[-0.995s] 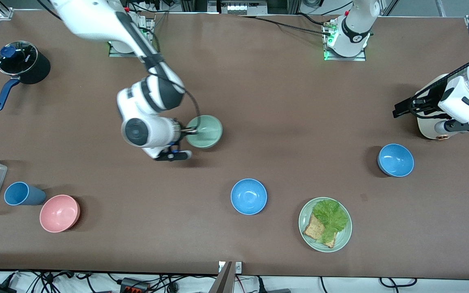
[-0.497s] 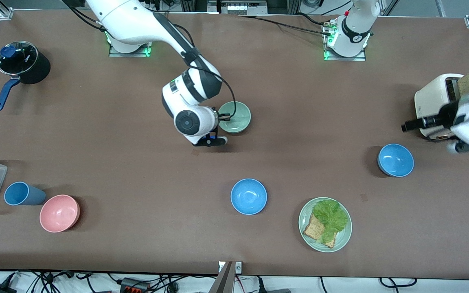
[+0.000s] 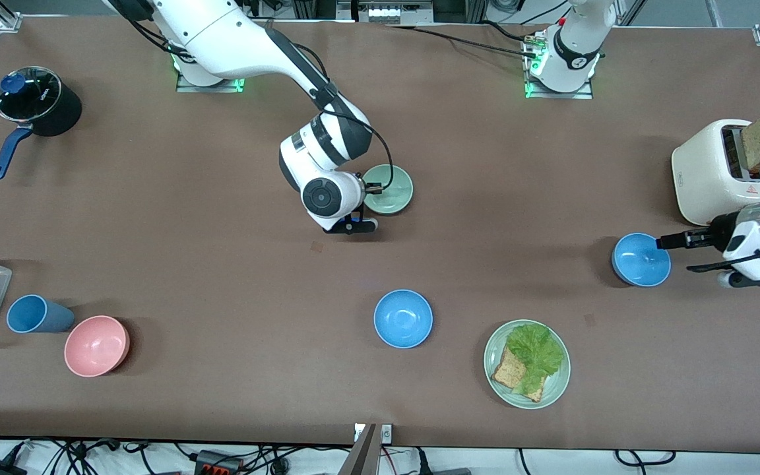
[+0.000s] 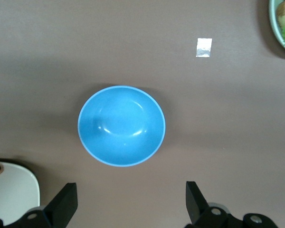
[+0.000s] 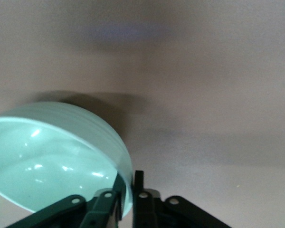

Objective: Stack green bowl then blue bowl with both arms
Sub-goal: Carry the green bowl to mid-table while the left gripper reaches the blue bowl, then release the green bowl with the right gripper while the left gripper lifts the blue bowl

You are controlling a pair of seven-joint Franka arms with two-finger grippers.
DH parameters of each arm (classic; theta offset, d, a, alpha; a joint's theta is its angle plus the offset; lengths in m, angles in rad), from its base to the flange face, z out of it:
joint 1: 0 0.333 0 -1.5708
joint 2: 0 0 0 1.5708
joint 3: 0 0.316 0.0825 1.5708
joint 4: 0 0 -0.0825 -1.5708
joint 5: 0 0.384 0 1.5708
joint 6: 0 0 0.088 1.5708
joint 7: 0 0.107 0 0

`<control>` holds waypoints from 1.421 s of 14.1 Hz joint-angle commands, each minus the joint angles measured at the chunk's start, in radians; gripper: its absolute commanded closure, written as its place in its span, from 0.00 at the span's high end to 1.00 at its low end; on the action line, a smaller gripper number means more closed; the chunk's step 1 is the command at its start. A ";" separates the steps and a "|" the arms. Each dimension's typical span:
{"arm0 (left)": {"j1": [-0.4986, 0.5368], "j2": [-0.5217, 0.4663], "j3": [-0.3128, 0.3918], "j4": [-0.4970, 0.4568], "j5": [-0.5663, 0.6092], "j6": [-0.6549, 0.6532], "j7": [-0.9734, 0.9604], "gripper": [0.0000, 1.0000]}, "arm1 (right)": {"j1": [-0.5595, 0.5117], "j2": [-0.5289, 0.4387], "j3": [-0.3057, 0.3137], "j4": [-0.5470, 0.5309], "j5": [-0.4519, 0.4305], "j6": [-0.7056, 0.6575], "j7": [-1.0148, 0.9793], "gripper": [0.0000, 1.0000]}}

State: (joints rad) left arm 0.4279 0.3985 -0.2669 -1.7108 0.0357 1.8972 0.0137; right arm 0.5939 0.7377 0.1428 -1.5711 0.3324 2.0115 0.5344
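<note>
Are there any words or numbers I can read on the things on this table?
No text can be read.
White toaster: a small dark mark and a red sign on its side, too small to read.
Black pot's glass lid: pale lettering, too blurred to read.
Left arm's white base: a round dark logo, no readable words.
Pale green bowl and sky-blue bowl: no writing shows.

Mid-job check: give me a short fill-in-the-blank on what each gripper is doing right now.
The right gripper is shut on the rim of the ____ bowl.
The left gripper, fingers ____, hangs over a blue bowl.
That blue bowl sits beside the ____.
Missing words: green; open; toaster
</note>
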 commanded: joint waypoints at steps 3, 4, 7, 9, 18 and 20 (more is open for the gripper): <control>0.020 -0.009 -0.003 -0.171 0.059 0.205 0.048 1.00 | -0.019 -0.101 -0.028 0.088 -0.012 -0.045 0.110 1.00; 0.028 -0.007 -0.003 -0.200 0.069 0.242 0.048 1.00 | -0.037 -0.145 -0.051 0.089 -0.012 -0.084 0.110 1.00; 0.086 0.058 -0.005 -0.167 0.108 0.281 0.148 1.00 | -0.080 -0.257 -0.146 0.089 -0.013 -0.105 0.101 1.00; 0.118 0.112 -0.005 -0.148 0.108 0.327 0.242 1.00 | -0.094 -0.297 -0.195 0.089 -0.079 -0.105 0.082 1.00; 0.124 0.172 -0.005 -0.153 0.108 0.378 0.255 0.51 | -0.109 -0.389 -0.436 0.091 -0.213 -0.177 -0.026 1.00; 0.124 0.174 -0.005 -0.151 0.108 0.378 0.258 0.28 | -0.215 -0.414 -0.402 0.091 -0.210 -0.166 -0.181 1.00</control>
State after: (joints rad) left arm 0.5475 0.5650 -0.2646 -1.8823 0.1214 2.2764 0.2585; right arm 0.4550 0.3704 -0.2851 -1.4575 0.1232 1.8491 0.4659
